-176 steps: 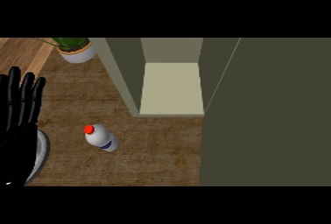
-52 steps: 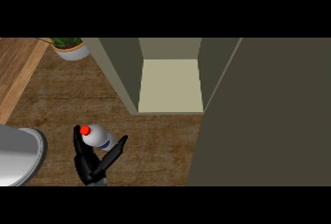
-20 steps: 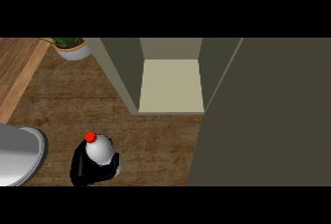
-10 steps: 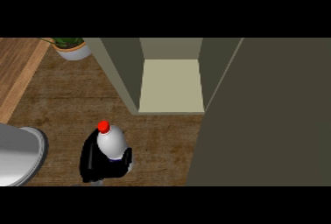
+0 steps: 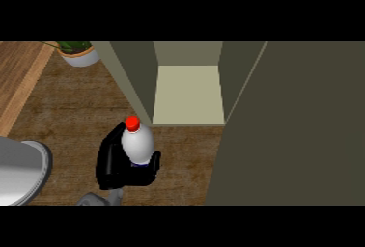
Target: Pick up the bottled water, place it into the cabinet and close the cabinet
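1. Showing at the far left edge is a rounded grey form (image 5: 18,171); what it belongs to is unclear.
2. Sitting at the upper left is a potted plant (image 5: 77,52) on the brown counter (image 5: 71,111).
3. Curling its black fingers around the bottled water (image 5: 137,143) is the hand (image 5: 114,164), clamped on it; which hand it is cannot be told.
4. Pointing its red cap (image 5: 132,122) toward the cabinet (image 5: 187,96), the bottle is hanging just before the pale shelf.
5. Standing open at the right is the cabinet door (image 5: 292,130).
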`<control>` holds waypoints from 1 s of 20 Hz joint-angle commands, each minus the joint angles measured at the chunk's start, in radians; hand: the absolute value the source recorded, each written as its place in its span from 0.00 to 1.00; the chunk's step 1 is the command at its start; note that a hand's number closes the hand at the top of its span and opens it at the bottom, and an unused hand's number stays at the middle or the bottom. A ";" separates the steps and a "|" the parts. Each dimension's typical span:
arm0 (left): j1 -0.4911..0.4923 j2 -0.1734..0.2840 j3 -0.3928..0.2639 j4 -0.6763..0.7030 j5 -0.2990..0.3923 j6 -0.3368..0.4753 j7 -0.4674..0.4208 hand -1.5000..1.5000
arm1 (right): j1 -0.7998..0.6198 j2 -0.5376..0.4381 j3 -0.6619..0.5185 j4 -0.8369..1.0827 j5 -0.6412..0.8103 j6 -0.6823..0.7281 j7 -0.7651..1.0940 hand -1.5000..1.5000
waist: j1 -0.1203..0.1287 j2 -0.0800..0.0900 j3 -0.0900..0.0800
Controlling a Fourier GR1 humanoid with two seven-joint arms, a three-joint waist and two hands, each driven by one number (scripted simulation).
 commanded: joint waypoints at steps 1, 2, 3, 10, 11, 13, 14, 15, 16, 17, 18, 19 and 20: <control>-0.124 -0.075 0.005 0.023 -0.060 0.103 0.066 1.00 | -0.024 0.035 0.012 -0.061 0.081 0.000 0.062 0.00 | -0.001 0.002 0.000; -0.087 -0.028 -0.012 -0.035 -0.057 0.087 0.121 1.00 | 0.018 -0.030 -0.016 -0.166 0.059 0.016 0.071 0.00 | -0.002 0.000 0.000; -0.129 -0.070 -0.016 -0.003 -0.069 0.112 0.142 1.00 | 0.041 -0.018 0.025 -0.122 0.087 0.001 0.040 0.00 | -0.004 0.001 0.000; -0.293 -0.124 0.000 0.082 -0.128 0.208 0.140 1.00 | 0.044 -0.045 0.017 -0.137 0.065 0.005 0.025 0.00 | -0.010 0.002 0.000; -0.305 -0.124 0.028 0.085 -0.139 0.219 0.155 1.00 | 0.025 -0.043 0.018 -0.150 0.075 0.009 0.041 0.00 | -0.008 0.002 0.000; -0.350 -0.123 0.071 0.153 -0.162 0.186 0.167 1.00 | 0.047 -0.025 0.049 -0.102 0.092 -0.014 0.009 0.00 | -0.006 0.002 0.000; -0.431 -0.125 0.055 0.159 -0.154 0.259 0.213 1.00 | 0.071 -0.040 0.068 -0.110 0.086 -0.021 -0.026 0.00 | -0.013 0.002 0.000; -0.395 -0.101 0.086 0.148 -0.165 0.205 0.234 1.00 | 0.046 -0.052 0.028 -0.130 0.056 0.005 0.004 0.00 | -0.004 0.002 0.000; -0.464 -0.125 0.089 0.266 -0.152 0.227 0.164 1.00 | 0.058 -0.051 0.012 -0.146 0.043 -0.015 0.002 0.00 | -0.017 0.004 0.000; -0.478 -0.101 0.119 0.229 -0.181 0.210 0.219 1.00 | 0.110 -0.060 0.077 -0.090 0.079 -0.025 -0.075 0.00 | -0.010 0.002 0.000; -0.506 -0.125 0.098 0.304 -0.157 0.223 0.188 1.00 | 0.075 -0.051 0.059 -0.131 0.080 -0.021 -0.018 0.00 | -0.015 0.003 0.000; -0.548 -0.125 0.112 0.332 -0.151 0.226 0.192 1.00 | 0.077 -0.079 0.028 -0.173 0.043 -0.009 -0.007 0.00 | -0.019 0.004 0.000; -0.532 -0.125 0.103 0.311 -0.187 0.234 0.231 1.00 | 0.086 -0.078 -0.026 -0.118 -0.009 -0.007 -0.069 0.00 | -0.007 0.004 0.001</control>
